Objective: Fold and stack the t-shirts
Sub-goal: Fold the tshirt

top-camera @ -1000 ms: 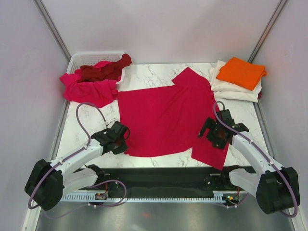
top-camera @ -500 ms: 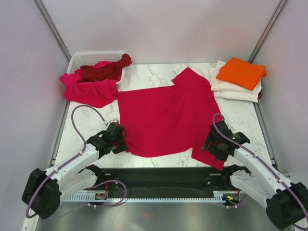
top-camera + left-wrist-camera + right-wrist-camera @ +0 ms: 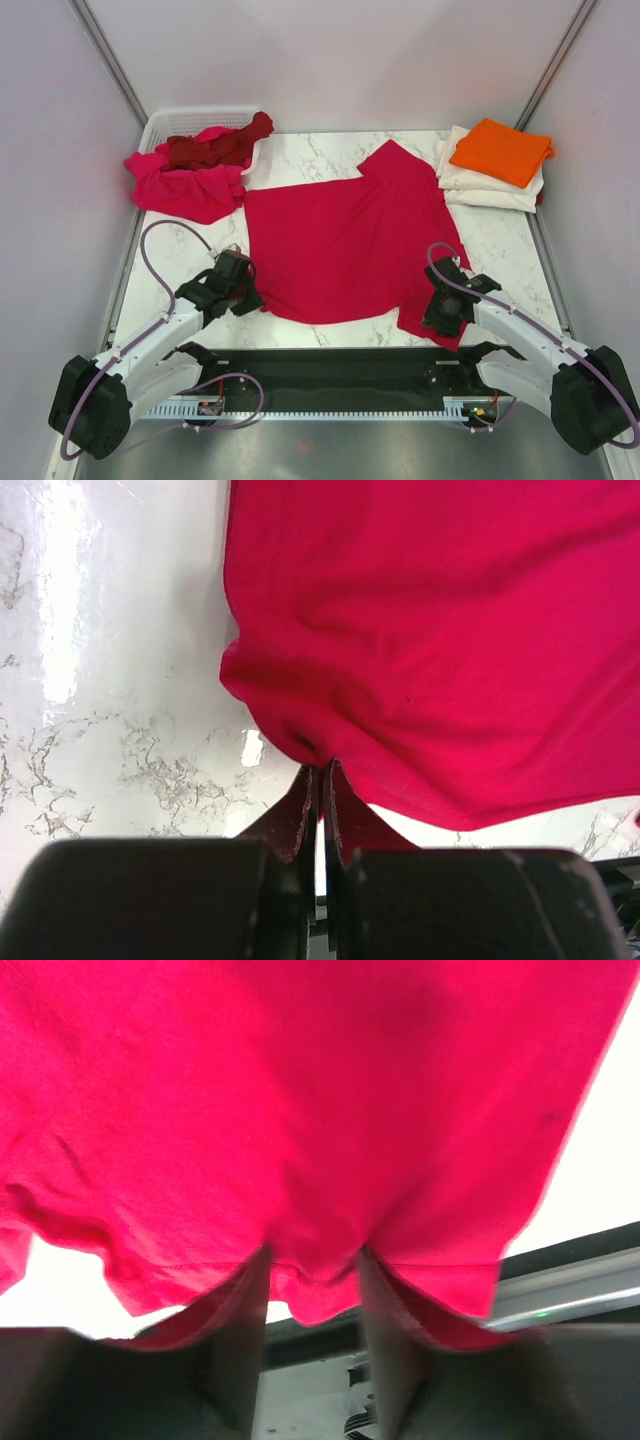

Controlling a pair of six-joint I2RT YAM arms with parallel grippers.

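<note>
Change over the last second: the right arm has dropped from over the red shirt (image 3: 345,245) to its near-right corner. The right jaws have narrowed from wide to about half. In the right wrist view they straddle a puckered fold of hem with a gap still showing, so they are not yet clamped. The left jaws have stayed clenched on the near-left hem corner, where the cloth gathers to a point at the tips. That corner has crept slightly sideways.

Reading: both near corners are nearly in hand. Once the right pinch closes, the near hem can probably be lifted for a first fold.

Positions, taken from the basket (image 3: 200,113):
- Red shirt: spread flat on the table (image 3: 190,250), right of the basket and nearer the arms.
- Pink shirt (image 3: 180,190): spilling over the basket's near rim.
- Maroon shirt (image 3: 210,148): crumpled on top of the pink one.
- Orange shirt (image 3: 500,150): far right of the basket, level with it, folded on the cream shirts (image 3: 490,190).

Materials:
- Red shirt: thin matte knit, limp, with soft shallow wrinkles. One sleeve sticks out at the far edge and a flap hangs past the near-right corner.
- Table: glossy white marble pattern with grey veins and glare patches.
- Basket: white slotted plastic.
- Folded shirts: neat squared slabs.
</note>
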